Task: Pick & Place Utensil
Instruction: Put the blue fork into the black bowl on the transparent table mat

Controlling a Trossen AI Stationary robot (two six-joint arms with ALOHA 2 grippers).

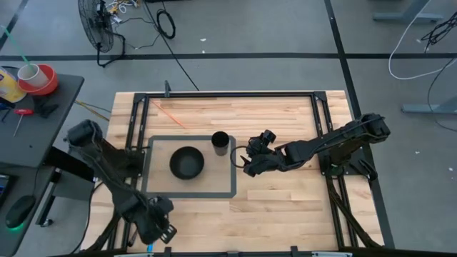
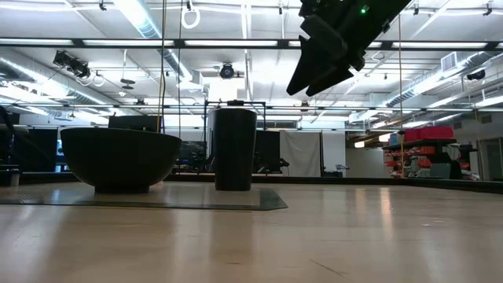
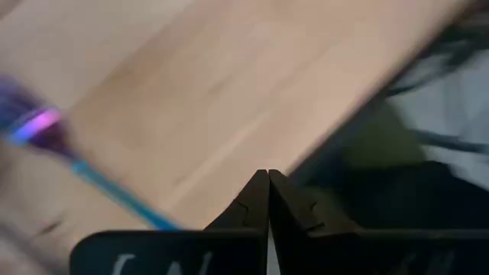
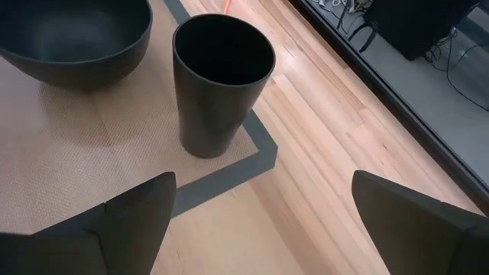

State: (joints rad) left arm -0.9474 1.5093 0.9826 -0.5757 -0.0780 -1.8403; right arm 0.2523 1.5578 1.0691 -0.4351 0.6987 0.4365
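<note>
Black, the tall tapered plastic cup [image 4: 221, 84] is seen just ahead of the right gripper [image 4: 260, 221], whose jaws are spread wide and hold nothing.

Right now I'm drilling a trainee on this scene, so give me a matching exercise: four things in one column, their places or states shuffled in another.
Things:
1. bowl
2. cup
3. left gripper
4. right gripper

Places or states:
A. fingers spread wide, above the mat's corner
B. fingers pressed together, at the table's near edge
C. wide and low, in the mat's middle
D. tall, upright, by the mat's corner

Pairs: 1-C, 2-D, 3-B, 4-A
</note>
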